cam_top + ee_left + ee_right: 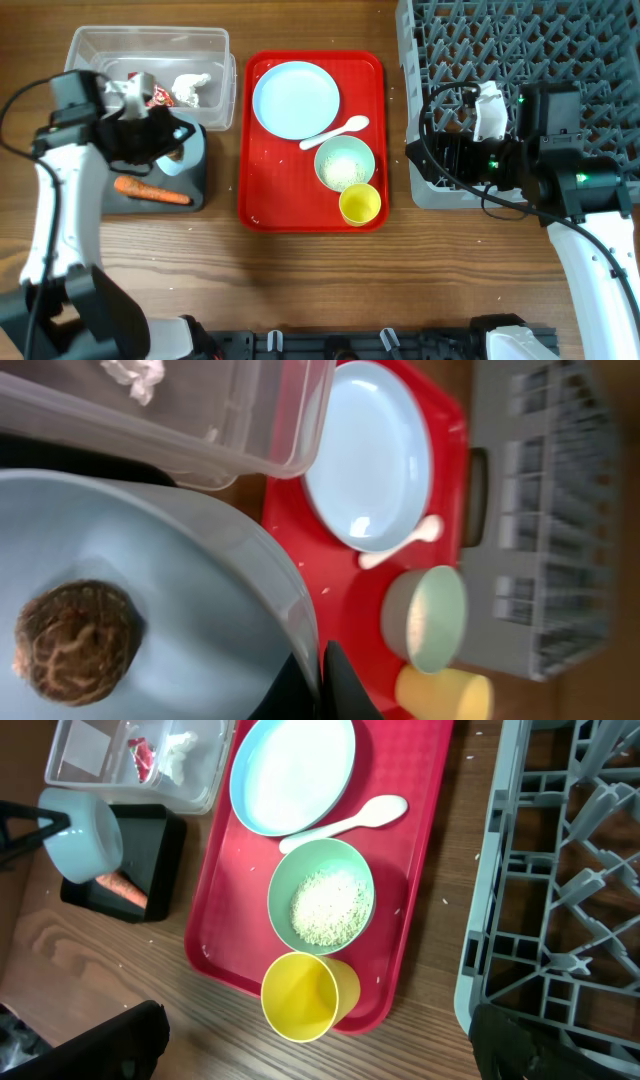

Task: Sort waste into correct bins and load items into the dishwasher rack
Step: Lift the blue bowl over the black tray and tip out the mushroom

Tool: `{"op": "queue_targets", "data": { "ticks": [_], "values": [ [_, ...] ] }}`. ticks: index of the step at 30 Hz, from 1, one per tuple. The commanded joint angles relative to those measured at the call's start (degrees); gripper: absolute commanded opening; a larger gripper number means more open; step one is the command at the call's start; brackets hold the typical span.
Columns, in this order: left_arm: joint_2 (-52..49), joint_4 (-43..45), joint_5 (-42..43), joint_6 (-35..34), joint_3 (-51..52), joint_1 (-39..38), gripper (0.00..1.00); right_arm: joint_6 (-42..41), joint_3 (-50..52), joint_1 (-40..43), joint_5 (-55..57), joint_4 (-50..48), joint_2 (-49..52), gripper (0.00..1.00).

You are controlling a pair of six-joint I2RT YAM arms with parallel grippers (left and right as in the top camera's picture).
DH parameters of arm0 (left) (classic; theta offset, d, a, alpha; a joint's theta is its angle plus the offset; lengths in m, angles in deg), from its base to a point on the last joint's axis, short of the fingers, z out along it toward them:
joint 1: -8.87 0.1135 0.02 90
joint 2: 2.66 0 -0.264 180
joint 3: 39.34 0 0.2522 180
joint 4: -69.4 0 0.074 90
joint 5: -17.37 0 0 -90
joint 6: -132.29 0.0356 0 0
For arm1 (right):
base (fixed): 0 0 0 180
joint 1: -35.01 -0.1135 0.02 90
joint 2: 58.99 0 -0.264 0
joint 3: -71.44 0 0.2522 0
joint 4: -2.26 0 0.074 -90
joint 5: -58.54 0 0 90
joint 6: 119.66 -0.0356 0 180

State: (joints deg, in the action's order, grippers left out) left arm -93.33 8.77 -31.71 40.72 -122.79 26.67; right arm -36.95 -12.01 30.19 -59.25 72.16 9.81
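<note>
At frame left, the left gripper [322, 680] pinched a small light-blue dish [170, 560] above the black rectangular tray [165, 832]; tipping out its brown scrap [73, 641] seemed next.

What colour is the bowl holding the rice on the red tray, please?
The bowl is pale green, seen best in the right wrist view.

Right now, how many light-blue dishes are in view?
2. The large plate lies on the red tray; the smaller dish, holding a brown scrap, is pinched by the left gripper above the black tray. None seems hidden.
</note>
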Motion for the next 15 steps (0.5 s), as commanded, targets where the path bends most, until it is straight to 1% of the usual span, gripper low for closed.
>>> {"op": "queue_targets", "data": {
  "ticks": [1,3,7,9,12,15],
  "values": [
    [-6.80,1.07,19.71,5.90,0.37,6.67,0.04,-0.37,0.04,-0.04,0.76,-0.17,0.28,1.00],
    [-12.96,3.15,26.75,5.90,0.37,9.97,0.04,-0.39,0.07,-0.04,0.76,-0.04,0.28,1.00],
    [-22.34,4.26,41.55,5.92,0.37,13.00,0.04,-0.35,0.04,-0.04,0.76,0.55,0.28,1.00],
    [-24.06,4.24,45.00,5.90,0.37,13.51,0.04,-0.37,0.04,-0.04,0.76,0.55,0.28,1.00],
    [-23.69,4.28,48.59,5.88,0.35,13.51,0.04,-0.37,0.07,-0.04,0.76,0.46,0.28,1.00],
    [-23.43,4.24,49.42,5.62,0.28,13.51,0.04,-0.37,0.04,-0.04,0.76,0.48,0.28,1.00]
  ]
}}
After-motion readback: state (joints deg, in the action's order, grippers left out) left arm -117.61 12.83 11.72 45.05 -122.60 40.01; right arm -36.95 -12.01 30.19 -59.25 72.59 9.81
